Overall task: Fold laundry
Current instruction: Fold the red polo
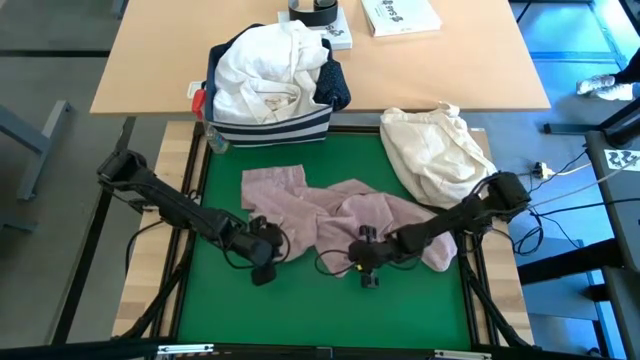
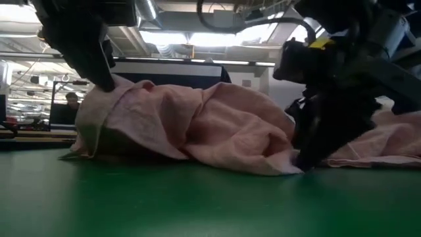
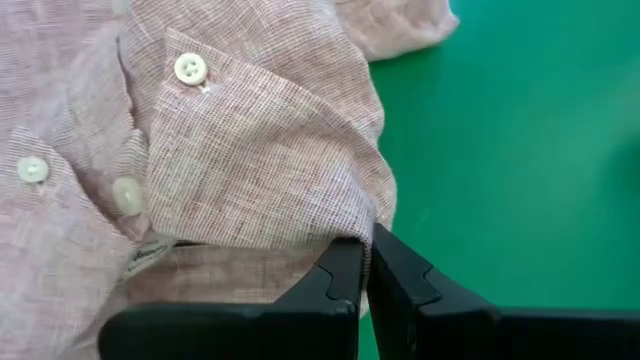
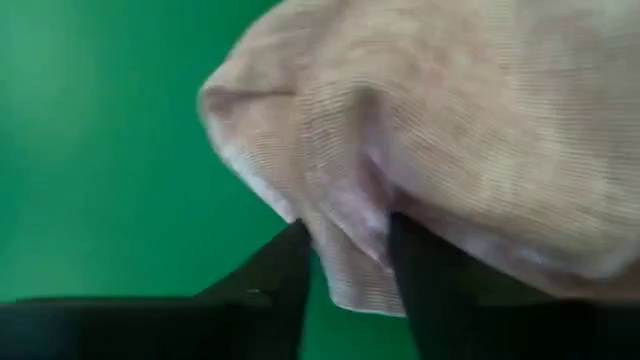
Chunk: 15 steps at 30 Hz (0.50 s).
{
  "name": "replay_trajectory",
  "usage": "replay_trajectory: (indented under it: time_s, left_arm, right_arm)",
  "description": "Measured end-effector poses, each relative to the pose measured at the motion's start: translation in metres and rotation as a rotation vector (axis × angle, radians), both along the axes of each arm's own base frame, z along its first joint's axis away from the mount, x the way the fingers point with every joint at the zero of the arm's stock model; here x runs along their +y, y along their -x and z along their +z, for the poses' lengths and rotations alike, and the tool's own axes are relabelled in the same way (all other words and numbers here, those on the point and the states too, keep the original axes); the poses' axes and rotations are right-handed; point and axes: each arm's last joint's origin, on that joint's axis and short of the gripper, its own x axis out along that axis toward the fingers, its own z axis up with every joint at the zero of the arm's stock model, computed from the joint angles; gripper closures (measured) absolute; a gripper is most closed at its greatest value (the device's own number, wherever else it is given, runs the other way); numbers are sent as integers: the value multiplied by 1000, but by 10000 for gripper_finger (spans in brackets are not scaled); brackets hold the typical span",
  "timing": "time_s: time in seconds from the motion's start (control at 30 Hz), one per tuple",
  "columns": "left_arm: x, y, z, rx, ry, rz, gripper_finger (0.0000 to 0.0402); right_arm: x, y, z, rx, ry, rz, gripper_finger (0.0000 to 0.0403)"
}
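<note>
Top (image 1: 340, 210): pale pink, buttoned, crumpled across the middle of the green surface (image 1: 300, 300).
Left gripper (image 1: 266, 243): at the top's near left edge; fingers (image 3: 345, 280) pressed together on a fold of its cloth.
Right gripper (image 1: 362, 255): at the top's near edge, right of centre; fingers (image 4: 425, 290) astride a hem fold, cloth between them.
Bin (image 1: 270, 128): navy striped, beyond the green surface, white shirt (image 1: 262, 70) heaped inside.
Beige bundle (image 1: 435, 150): far right corner, apart from the top.
</note>
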Motion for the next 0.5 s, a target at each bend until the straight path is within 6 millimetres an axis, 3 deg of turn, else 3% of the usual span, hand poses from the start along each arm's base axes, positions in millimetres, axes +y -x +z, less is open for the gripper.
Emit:
replay_trajectory:
  time_s: [0.07,0.13,0.33,0.5]
  left_arm:
    - [-2,1,0,8,17,-16,396]
    - [-3,3,3,17,42,-29,396]
    - [3,19,42,37,125,16,396]
    - [16,42,89,-32,144,104,397]
  right_arm:
    - [1,-2,5,15,-28,-5,359]
    - [3,-2,18,27,-48,11,387]
    - [17,12,93,41,-116,112,393]
    - [11,36,158,20,-154,108,390]
